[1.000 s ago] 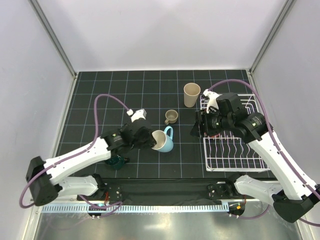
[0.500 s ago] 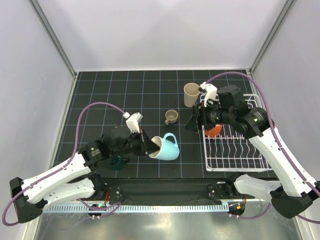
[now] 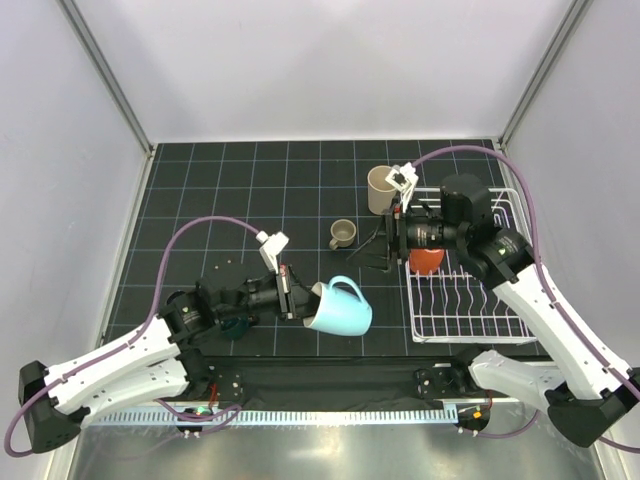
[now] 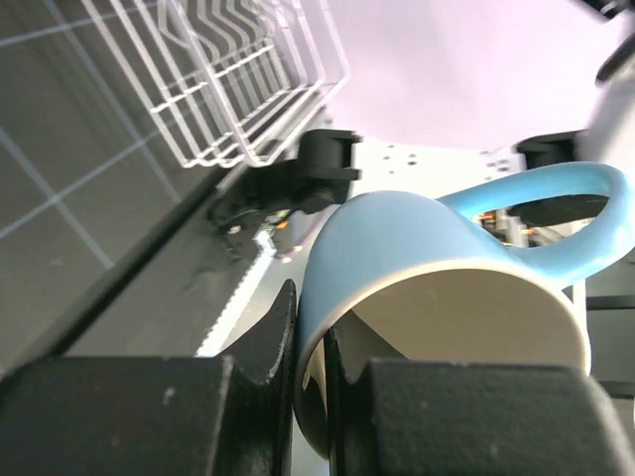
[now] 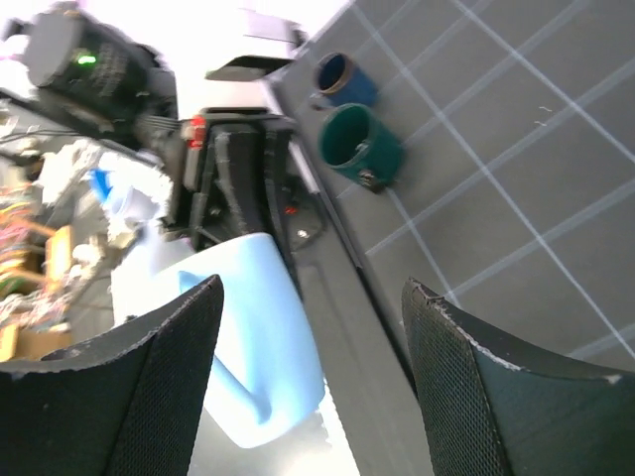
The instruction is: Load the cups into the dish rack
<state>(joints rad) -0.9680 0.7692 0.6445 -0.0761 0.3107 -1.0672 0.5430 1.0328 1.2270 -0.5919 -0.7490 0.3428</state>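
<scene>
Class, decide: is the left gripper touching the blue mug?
Touching. In the left wrist view the left gripper clamps the blue mug by its rim, one finger inside, one outside.

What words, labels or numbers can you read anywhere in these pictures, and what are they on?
None can be read.
The dark green mug shows a small pale mark, too blurred to read.
The blue mug, orange cup and wire rack show no writing.
</scene>
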